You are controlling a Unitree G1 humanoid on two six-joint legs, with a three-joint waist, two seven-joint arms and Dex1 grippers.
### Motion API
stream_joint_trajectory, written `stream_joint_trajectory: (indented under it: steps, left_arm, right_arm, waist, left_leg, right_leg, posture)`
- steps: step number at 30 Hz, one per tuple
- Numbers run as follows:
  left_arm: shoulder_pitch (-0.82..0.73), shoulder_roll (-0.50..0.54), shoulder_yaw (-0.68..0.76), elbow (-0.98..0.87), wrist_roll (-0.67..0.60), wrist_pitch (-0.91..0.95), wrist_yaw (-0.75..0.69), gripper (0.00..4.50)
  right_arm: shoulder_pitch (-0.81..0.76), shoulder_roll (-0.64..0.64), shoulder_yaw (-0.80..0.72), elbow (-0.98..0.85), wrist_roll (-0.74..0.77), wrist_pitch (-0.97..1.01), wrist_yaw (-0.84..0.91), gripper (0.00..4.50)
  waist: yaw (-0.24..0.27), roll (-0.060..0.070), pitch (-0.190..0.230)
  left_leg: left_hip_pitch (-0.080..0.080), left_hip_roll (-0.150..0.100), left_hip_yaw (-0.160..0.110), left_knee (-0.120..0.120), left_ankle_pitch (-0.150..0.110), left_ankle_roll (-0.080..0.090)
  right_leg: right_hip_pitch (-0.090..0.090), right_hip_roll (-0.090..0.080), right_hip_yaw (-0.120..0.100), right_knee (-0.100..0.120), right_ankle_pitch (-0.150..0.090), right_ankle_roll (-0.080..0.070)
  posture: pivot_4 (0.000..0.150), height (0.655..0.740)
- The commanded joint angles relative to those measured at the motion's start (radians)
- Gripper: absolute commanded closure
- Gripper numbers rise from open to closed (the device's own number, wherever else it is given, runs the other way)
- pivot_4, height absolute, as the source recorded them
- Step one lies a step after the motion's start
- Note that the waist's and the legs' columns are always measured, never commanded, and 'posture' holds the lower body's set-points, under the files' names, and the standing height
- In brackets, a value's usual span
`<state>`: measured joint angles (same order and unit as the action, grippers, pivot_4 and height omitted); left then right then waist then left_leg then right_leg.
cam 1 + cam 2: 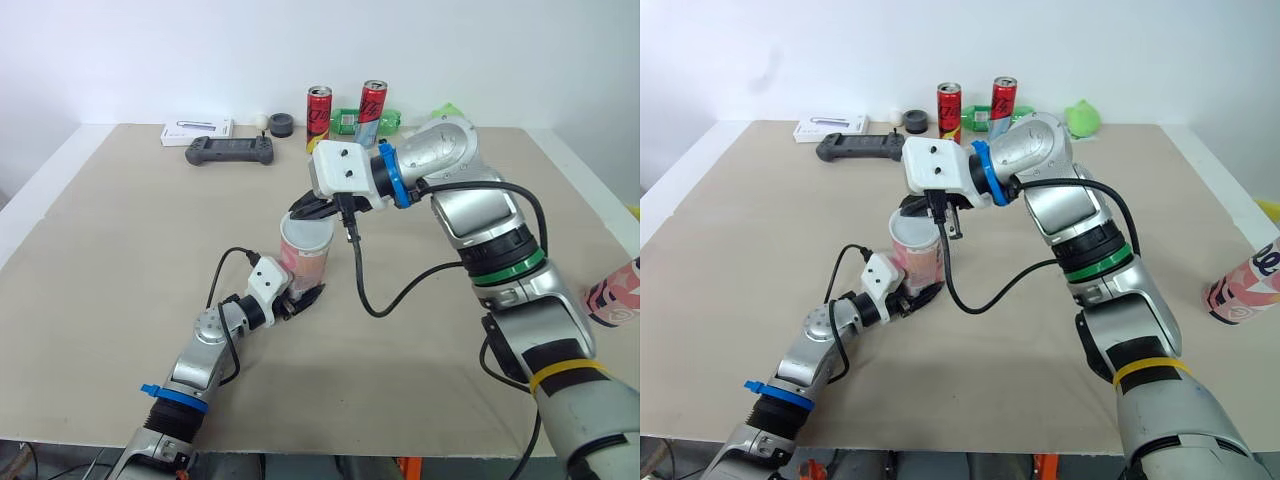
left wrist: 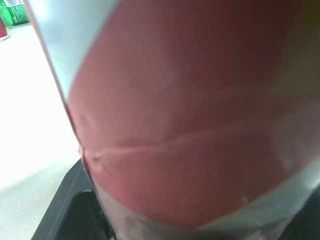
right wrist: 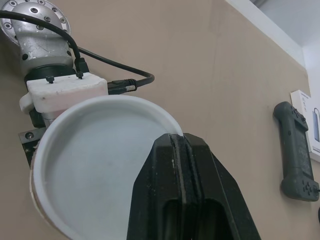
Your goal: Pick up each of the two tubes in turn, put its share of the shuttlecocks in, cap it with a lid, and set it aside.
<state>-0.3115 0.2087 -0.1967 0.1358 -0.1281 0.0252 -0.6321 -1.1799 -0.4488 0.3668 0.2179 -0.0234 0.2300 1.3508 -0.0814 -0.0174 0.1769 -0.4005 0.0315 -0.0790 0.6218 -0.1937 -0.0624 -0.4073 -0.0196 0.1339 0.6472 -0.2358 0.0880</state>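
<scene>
Now at capping step. Tube [image 1: 305, 255] stands upright mid-table [image 1: 120, 260], left gripper [image 1: 300, 298] clamped round its lower wall. White lid [image 3: 100, 155] sits on tube mouth. Right gripper [image 1: 312, 208] is directly above, fingers pressed together with nothing between, tips at lid's rim. Lid looks seated; seal cannot be confirmed. Next move likely calls for firm downward press, then right arm lifting clear so left can set tube aside. Other tube [image 1: 615, 295] stands by table's right edge.
</scene>
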Motion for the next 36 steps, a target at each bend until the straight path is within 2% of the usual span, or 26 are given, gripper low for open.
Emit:
stream_joint_trajectory:
  steps: [1, 22, 23, 25, 31, 36]
  left_arm:
    - [0.022, 0.013, -0.021, 0.02, 0.035, 0.028, 0.005, 1.56]
    - [0.024, 0.003, -0.028, 0.024, 0.033, 0.025, 0.02, 1.56]
    - [0.023, 0.003, -0.029, 0.025, 0.033, 0.024, 0.019, 1.56]
    - [0.022, 0.002, -0.03, 0.026, 0.033, 0.024, 0.02, 1.56]
    - [0.015, 0.001, -0.029, 0.036, 0.033, 0.018, 0.018, 1.56]
    - [0.015, 0.002, -0.029, 0.037, 0.032, 0.016, 0.017, 1.56]
  right_arm:
    - [0.006, 0.023, 0.026, -0.021, 0.004, -0.012, 0.006, 4.48]
    - [-0.025, 0.056, 0.036, 0.014, -0.018, -0.053, 0.005, 4.48]
    - [-0.027, 0.056, 0.035, 0.016, -0.018, -0.055, 0.005, 3.81]
    - [-0.03, 0.056, 0.033, 0.02, -0.018, -0.057, 0.004, 3.06]
    - [-0.036, 0.056, 0.029, 0.026, -0.02, -0.063, 0.005, 0.04]
    - [-0.061, 0.056, 0.01, 0.032, -0.016, -0.065, -0.001, 0.04]
  waist:
    - [0.0, 0.0, 0.0]
    - [-0.001, 0.0, 0.0]
    - [-0.001, 0.0, 0.0]
    - [-0.001, 0.0, 0.0]
    - [0.0, -0.001, 0.0]
    - [0.0, -0.001, 0.0]
  left_leg:
    - [0.0, 0.0, 0.0, 0.0, 0.0, 0.0]
    - [0.001, 0.0, 0.0, -0.001, 0.0, 0.0]
    - [0.001, 0.0, 0.0, -0.001, 0.0, 0.0]
    - [0.001, 0.0, 0.0, -0.001, 0.0, 0.0]
    - [0.001, 0.0, 0.0, -0.002, 0.0, 0.0]
    - [0.001, 0.0, 0.0, -0.002, 0.0, 0.0]
  right_leg:
    - [0.0, 0.0, 0.0, 0.0, 0.0, 0.0]
    - [0.0, 0.0, 0.0, 0.0, 0.0, 0.0]
    - [0.0, 0.0, 0.0, 0.0, 0.0, 0.0]
    - [0.0, 0.0, 0.0, 0.0, 0.0, 0.0]
    - [0.0, 0.0, 0.0, 0.0, -0.001, -0.002]
    - [0.0, 0.0, 0.0, 0.0, -0.001, -0.002]
  posture:
    - [0.15, 0.74]
    - [0.15, 0.74]
    - [0.15, 0.74]
    - [0.15, 0.74]
    - [0.15, 0.74]
    - [0.15, 0.74]
